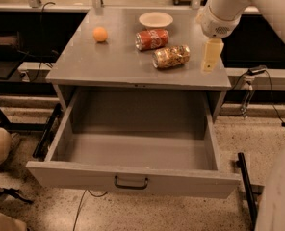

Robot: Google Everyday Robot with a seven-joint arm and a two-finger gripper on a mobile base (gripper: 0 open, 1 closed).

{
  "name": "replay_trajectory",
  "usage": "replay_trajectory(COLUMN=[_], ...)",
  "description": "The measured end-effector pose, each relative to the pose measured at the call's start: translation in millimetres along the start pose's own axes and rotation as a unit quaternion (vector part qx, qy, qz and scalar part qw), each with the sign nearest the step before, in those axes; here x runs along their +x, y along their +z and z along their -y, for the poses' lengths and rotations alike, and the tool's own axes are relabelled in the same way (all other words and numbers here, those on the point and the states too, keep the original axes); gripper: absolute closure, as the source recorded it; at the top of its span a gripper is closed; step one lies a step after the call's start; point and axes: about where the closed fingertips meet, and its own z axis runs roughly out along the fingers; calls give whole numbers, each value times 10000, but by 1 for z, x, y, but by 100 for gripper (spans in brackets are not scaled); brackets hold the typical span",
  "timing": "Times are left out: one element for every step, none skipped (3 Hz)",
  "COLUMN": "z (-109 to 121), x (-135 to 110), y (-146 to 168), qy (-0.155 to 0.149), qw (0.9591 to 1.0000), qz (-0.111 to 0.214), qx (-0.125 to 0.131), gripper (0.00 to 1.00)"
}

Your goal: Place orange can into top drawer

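Tool hangs above grey tabletop beside orange can, speckled floor below.

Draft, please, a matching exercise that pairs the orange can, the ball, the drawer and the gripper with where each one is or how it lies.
Things:
1. orange can
2. ball
3. drawer
4. gripper

Places or states:
A. pulled open under the table
B. over the table's right side
C. lying on its side, just in front of the red can
D. alone on the table's left side

Pairs: 1-C, 2-D, 3-A, 4-B.
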Motion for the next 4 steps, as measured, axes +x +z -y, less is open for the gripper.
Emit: replay_trajectory(z=[10, 18, 20, 19], x=[-3, -20, -34, -48], y=[26, 51, 63, 74], qy=[-24, -182, -321, -463], qw=[10000, 9993, 9980, 9961], qz=[59, 266, 448, 617], qx=[-74, -199, -295, -436], gripper=[0, 0, 0, 0])
